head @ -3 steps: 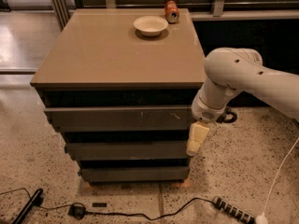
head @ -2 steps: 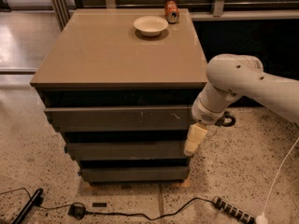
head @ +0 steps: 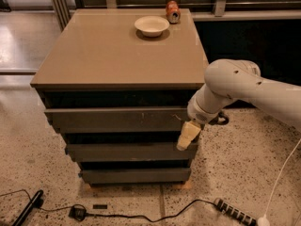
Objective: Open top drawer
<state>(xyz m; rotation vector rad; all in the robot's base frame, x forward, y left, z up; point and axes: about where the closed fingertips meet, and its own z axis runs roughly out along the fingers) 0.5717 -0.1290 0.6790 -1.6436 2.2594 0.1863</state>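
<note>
Gripper (head: 184, 141): pale cream, hanging down and slightly left off the white arm (head: 244, 86), which comes in from the right. It sits at the right end of the cabinet front, its upper part over the lower right corner of the top drawer (head: 117, 119), its tip down over the dark gap and upper edge of the middle drawer (head: 127, 151). Clenched or released: cannot tell. Contact with the drawer front: cannot tell. Top drawer is the widest of the three, just under the cabinet top (head: 113, 55), flat grey-brown front, pale scratches near its right end beside the gripper; a dark gap shows above it. Bottom drawer (head: 134, 175) narrowest, each front stepped in from the one above. On the far part of the cabinet top: a white bowl (head: 151, 25), and just right of it and farther back an orange-red can (head: 172, 12). Speckled floor (head: 225, 173) around. Near side: black cable (head: 141, 214) running to a power strip (head: 235, 212) at right; white cable (head: 282, 173) at far right.
</note>
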